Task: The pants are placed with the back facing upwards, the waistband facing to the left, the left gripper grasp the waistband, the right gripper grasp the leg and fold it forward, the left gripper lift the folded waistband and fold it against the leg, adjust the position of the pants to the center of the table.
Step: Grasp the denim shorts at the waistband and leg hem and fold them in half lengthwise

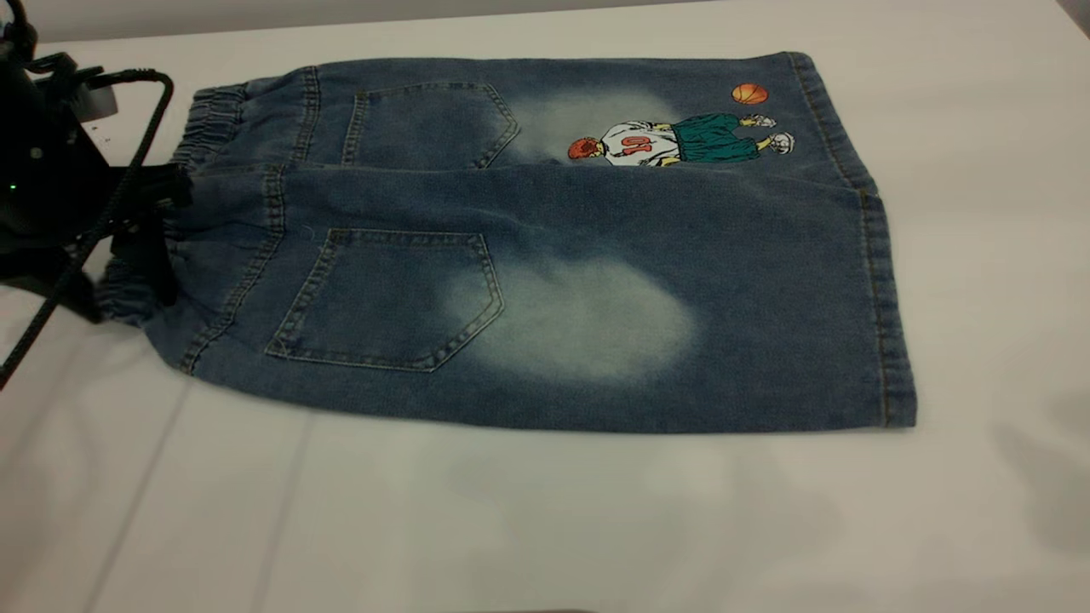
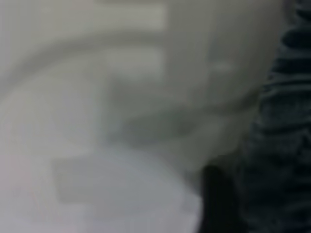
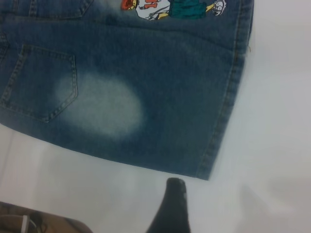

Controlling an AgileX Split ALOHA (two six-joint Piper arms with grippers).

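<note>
our left tool [image 1: 149, 234] is at the waistband [image 1: 209, 115], grip unclear; right tool [image 3: 171, 206] hovers near the leg [image 1: 596, 323], opening unclear. we should pinch both layers squarely.

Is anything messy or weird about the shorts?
Nothing looks broken or spilled. The pants lie flat, back up, on the table. Only the waistband is scrunched where the left gripper sits on it. The pale patches look like fading, not stains.
</note>
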